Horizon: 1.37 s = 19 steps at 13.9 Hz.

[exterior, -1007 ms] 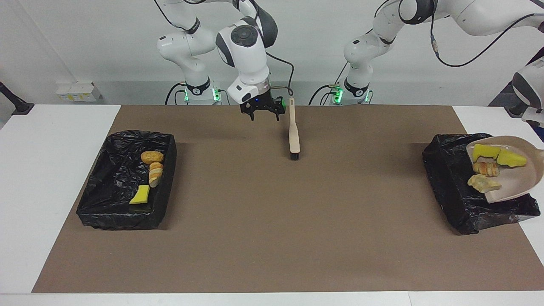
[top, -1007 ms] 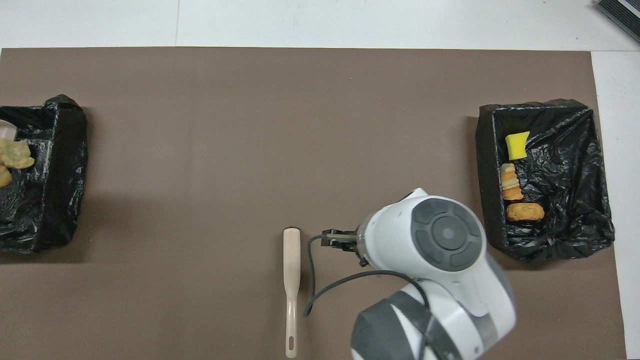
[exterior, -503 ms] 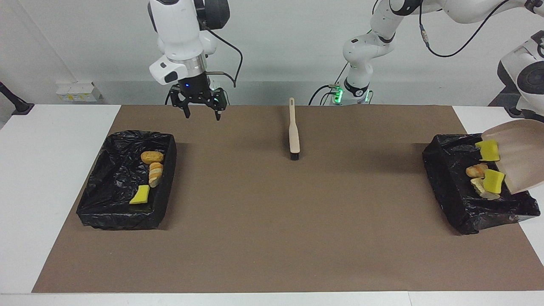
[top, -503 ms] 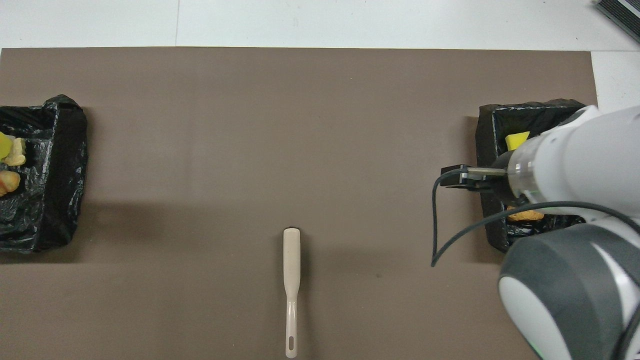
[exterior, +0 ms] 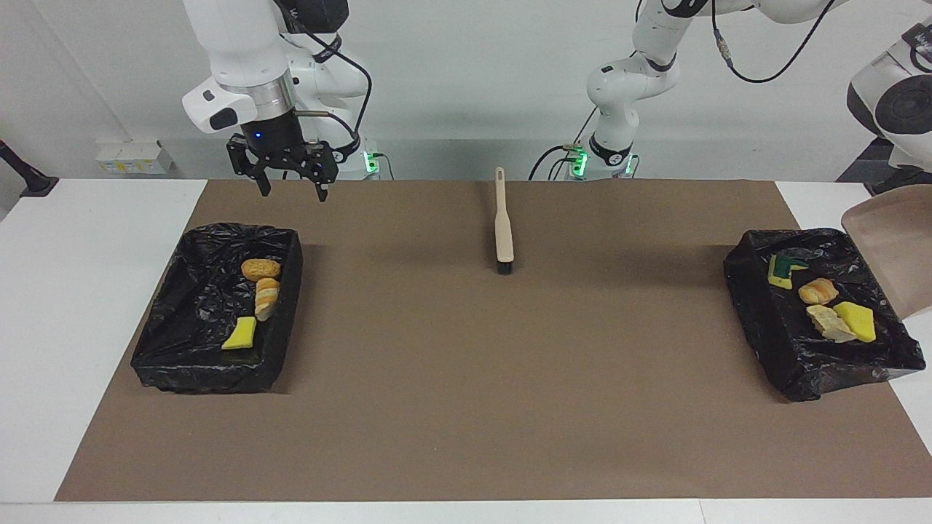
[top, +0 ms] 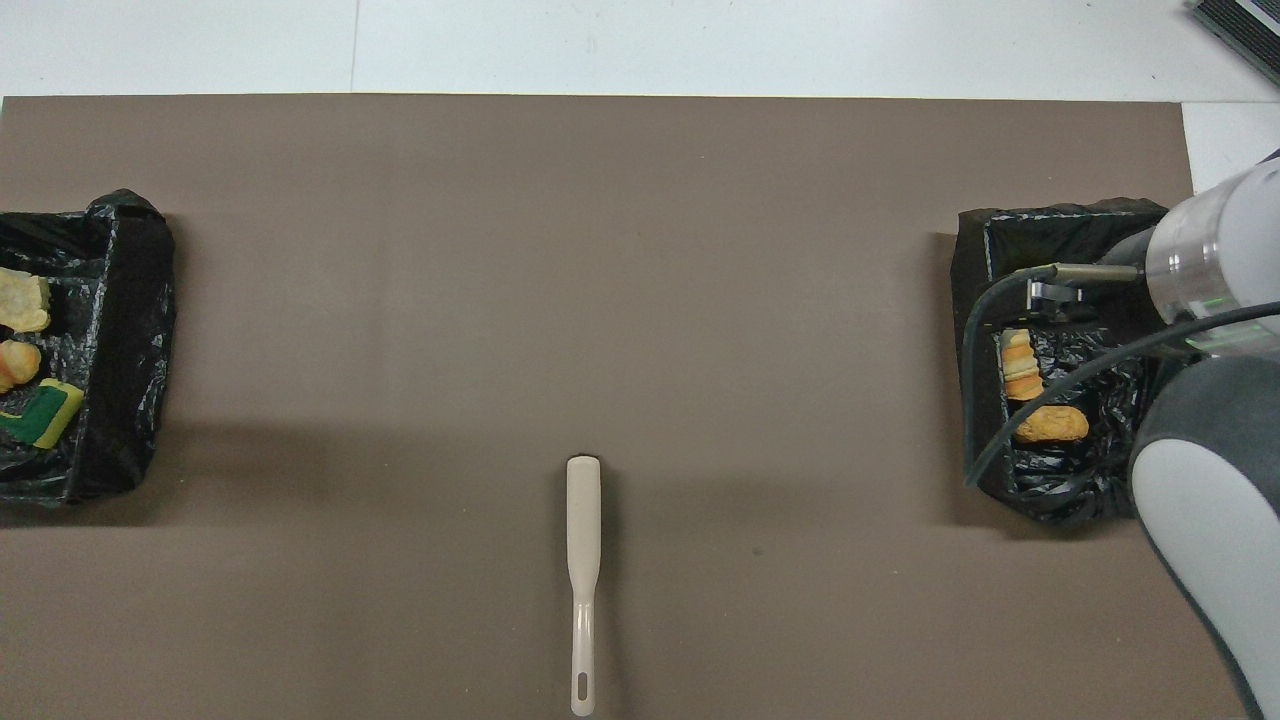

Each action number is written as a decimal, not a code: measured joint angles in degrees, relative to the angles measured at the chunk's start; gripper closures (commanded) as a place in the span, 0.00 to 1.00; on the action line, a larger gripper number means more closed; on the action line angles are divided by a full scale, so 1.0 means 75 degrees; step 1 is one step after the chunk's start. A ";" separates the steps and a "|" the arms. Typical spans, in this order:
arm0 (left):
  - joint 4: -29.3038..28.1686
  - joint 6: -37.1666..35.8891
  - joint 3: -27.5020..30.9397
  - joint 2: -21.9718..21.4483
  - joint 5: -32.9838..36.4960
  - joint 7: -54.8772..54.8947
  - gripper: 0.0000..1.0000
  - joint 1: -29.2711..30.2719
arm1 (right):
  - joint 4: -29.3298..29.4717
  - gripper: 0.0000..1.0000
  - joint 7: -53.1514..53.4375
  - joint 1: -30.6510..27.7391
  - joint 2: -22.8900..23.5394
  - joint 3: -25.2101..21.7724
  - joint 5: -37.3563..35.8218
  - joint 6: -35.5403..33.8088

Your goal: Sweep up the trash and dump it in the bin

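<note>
Brown-matted table (exterior: 466, 407) bears brush (exterior: 503, 231), two bins (exterior: 211, 364).

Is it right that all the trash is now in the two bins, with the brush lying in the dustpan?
Not quite. The trash is all in the two bins, but the brush lies on the mat, midway between them, nearer the robots. The dustpan is tipped up over the bin at the left arm's end, with nothing in it. The facing view shows this.

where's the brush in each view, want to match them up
Facing view: the brush lies mid-mat near the robots, in the upper centre, bristles pointing away from them.
Overhead view: the brush lies at the bottom centre, handle at the lower edge.
Shared landmark: the brown mat.
</note>
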 measured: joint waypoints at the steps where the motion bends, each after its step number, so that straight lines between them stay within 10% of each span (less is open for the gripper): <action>1: -0.0001 -0.0083 -0.0011 0.0000 -0.0194 -0.0012 1.00 -0.0147 | -0.0005 0.00 0.0000 0.0008 0.0005 0.0047 0.0039 -0.0130; 12: -0.0310 -0.0844 -0.0062 -0.0002 -0.4899 -0.1557 1.00 -0.1219 | -0.0023 0.00 0.0000 0.0071 -0.0070 0.0120 0.0211 -0.0478; 19: -0.1259 -0.1021 -0.0121 0.0059 -0.6738 -0.6765 1.00 -0.3132 | -0.0015 0.00 0.0000 0.0072 -0.0067 0.0113 0.0195 -0.0474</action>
